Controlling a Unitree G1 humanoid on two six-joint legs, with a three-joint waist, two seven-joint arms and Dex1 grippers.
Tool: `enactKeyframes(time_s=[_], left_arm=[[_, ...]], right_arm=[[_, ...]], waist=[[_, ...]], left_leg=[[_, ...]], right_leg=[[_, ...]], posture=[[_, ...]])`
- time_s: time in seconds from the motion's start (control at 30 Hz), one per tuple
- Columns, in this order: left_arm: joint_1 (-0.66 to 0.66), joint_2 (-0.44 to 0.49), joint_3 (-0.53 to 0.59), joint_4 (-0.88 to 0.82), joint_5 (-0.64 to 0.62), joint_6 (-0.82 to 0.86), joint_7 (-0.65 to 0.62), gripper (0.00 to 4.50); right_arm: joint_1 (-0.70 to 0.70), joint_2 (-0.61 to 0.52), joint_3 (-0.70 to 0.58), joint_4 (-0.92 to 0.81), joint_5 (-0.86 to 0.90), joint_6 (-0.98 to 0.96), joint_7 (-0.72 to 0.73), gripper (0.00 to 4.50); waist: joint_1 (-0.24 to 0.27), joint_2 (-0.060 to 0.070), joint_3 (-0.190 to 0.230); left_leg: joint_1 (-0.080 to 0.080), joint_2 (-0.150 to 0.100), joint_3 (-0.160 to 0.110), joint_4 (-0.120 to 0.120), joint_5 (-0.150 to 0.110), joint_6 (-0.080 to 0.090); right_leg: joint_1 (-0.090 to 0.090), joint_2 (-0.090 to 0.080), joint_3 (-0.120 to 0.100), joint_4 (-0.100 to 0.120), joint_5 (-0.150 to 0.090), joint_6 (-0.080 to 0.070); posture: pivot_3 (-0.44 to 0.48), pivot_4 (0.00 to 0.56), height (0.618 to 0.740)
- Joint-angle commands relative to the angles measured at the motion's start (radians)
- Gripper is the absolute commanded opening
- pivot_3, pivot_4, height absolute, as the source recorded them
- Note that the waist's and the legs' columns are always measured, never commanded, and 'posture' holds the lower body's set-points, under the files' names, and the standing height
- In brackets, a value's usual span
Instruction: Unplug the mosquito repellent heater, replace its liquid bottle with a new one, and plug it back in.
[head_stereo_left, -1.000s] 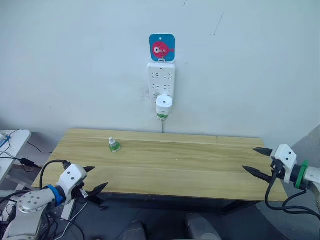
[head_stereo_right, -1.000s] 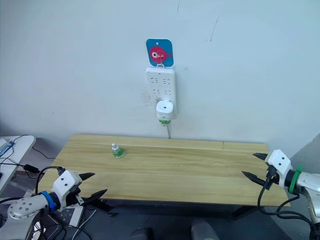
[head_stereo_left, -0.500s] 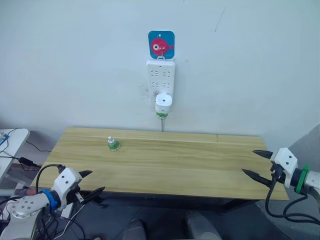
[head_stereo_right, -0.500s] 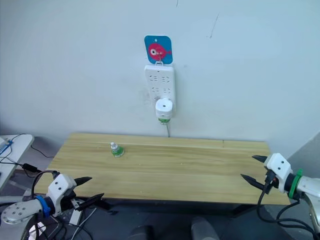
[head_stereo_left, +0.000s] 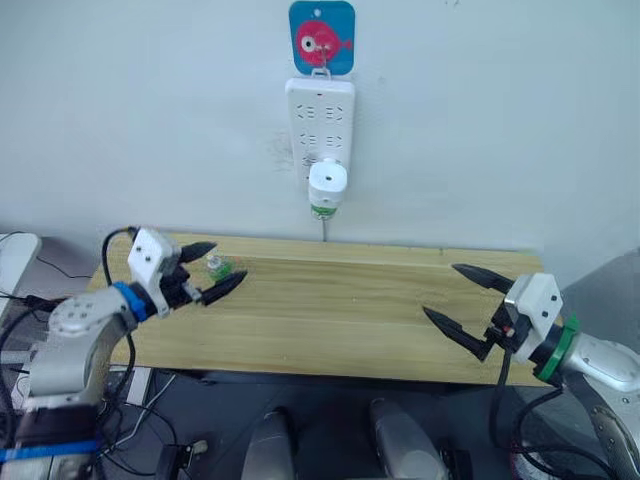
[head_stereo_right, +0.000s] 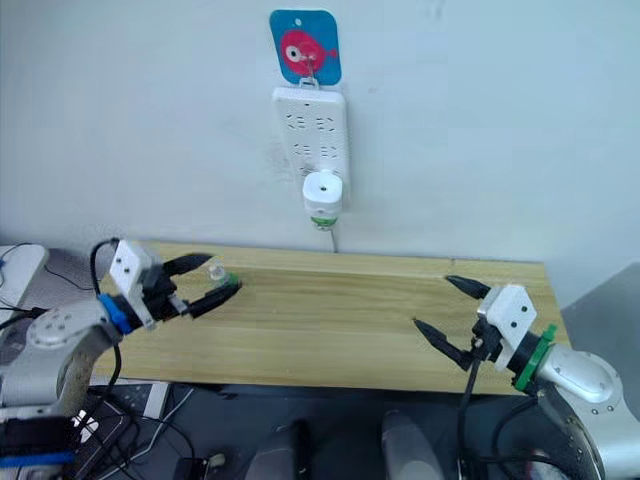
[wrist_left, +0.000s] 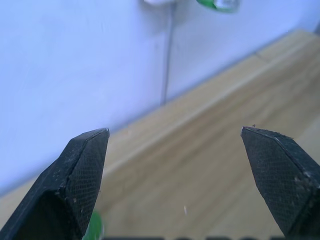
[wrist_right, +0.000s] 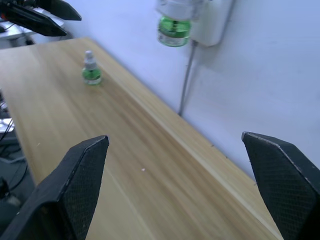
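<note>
looks like a lab/test room: bare wall (head_stereo_left: 520, 120), plain wooden table (head_stereo_left: 340, 320), loose cables on floor (head_stereo_left: 150, 440)

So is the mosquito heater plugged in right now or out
Plugged in. The mosquito repellent heater sits against the lower sockets of the wall power strip, its green bottle hanging beneath.

The left gripper (head_stereo_left: 207, 271) was held up on a bent left arm, and its two black fingers (head_stereo_left: 196, 250) were spread apart and pointed to the robot's right. The right gripper (head_stereo_left: 464, 299) was held up on the right arm. Its black fingers (head_stereo_left: 478, 276) were spread wide apart too, and they pointed to the robot's left.
</note>
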Motion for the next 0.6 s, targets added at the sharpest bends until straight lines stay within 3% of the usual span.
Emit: enactKeyframes(time_s=[0.03, 0.1, 0.27, 0.47, 0.6], left_arm=[[-0.110, -0.028, -0.020, 0.022, -0.017, 0.042, 0.016, 4.50], [-0.170, -0.042, -0.023, 0.058, -0.017, 0.041, 0.005, 4.50], [-0.388, -0.112, -0.055, 0.258, 0.018, -0.019, -0.011, 3.32], [-0.534, -0.170, -0.082, 0.440, 0.047, -0.102, -0.069, 3.32], [-0.607, -0.203, -0.097, 0.531, 0.063, -0.151, -0.115, 3.32]], right_arm=[[-0.093, 0.016, 0.022, -0.077, 0.033, 0.095, -0.078, 4.46], [-0.144, 0.031, 0.034, -0.092, 0.041, 0.135, -0.108, 4.46], [-0.262, 0.083, 0.060, -0.115, 0.076, 0.224, -0.184, 4.50], [-0.308, 0.104, 0.063, -0.166, 0.109, 0.297, -0.238, 4.50], [-0.322, 0.114, 0.055, -0.205, 0.137, 0.340, -0.273, 4.50]], waist=[[0.000, 0.000, 0.009], [-0.002, 0.000, 0.018], [-0.001, -0.001, 0.037], [-0.003, 0.000, 0.046], [-0.006, 0.001, 0.047]], left_leg=[[0.000, 0.000, -0.001, 0.000, 0.000, 0.000], [0.000, 0.001, -0.003, -0.001, 0.000, 0.000], [-0.003, 0.001, -0.008, -0.001, -0.001, -0.001], [-0.007, 0.000, -0.010, -0.001, -0.002, -0.002], [-0.019, 0.000, -0.011, 0.001, -0.001, -0.002]], right_leg=[[0.000, 0.001, 0.000, 0.000, 0.000, 0.001], [0.000, 0.003, -0.001, 0.000, 0.000, 0.002], [0.000, 0.004, -0.004, 0.001, -0.001, 0.003], [-0.003, 0.003, -0.006, 0.000, -0.001, 0.002], [-0.014, 0.004, -0.008, 0.003, 0.001, 0.000]], posture=[[-0.231, 0.324, 0.724], [-0.241, 0.331, 0.724], [-0.270, 0.341, 0.724], [-0.319, 0.356, 0.724], [-0.335, 0.359, 0.724]])
